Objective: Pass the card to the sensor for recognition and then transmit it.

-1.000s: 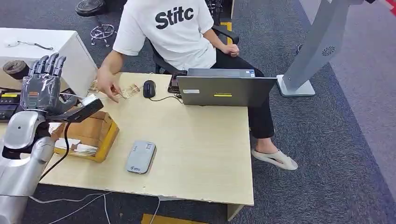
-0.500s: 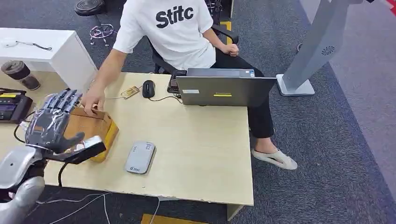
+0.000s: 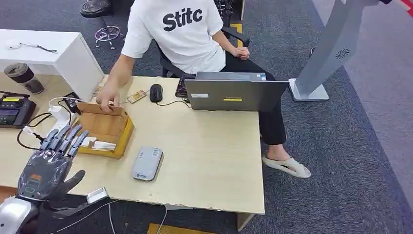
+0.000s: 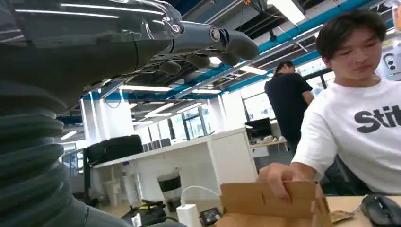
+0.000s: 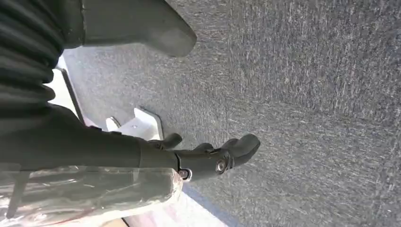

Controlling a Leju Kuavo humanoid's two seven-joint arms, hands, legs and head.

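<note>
Bright, even ceiling strip lights (image 4: 288,8) leave soft shadows on the table (image 3: 209,161); close hand parts blur.

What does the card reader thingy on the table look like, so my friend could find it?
Look at the pale wooden table, toward the near edge, just right of the open cardboard box. There lies a small flat grey sensor pad with rounded corners. Unlike the black mouse and laptop at the far side, it lies alone, flat and grey.

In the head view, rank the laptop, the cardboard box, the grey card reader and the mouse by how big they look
1. laptop
2. cardboard box
3. grey card reader
4. mouse
The mouse lies farther from the camera, yet looks clearly smallest.
</note>
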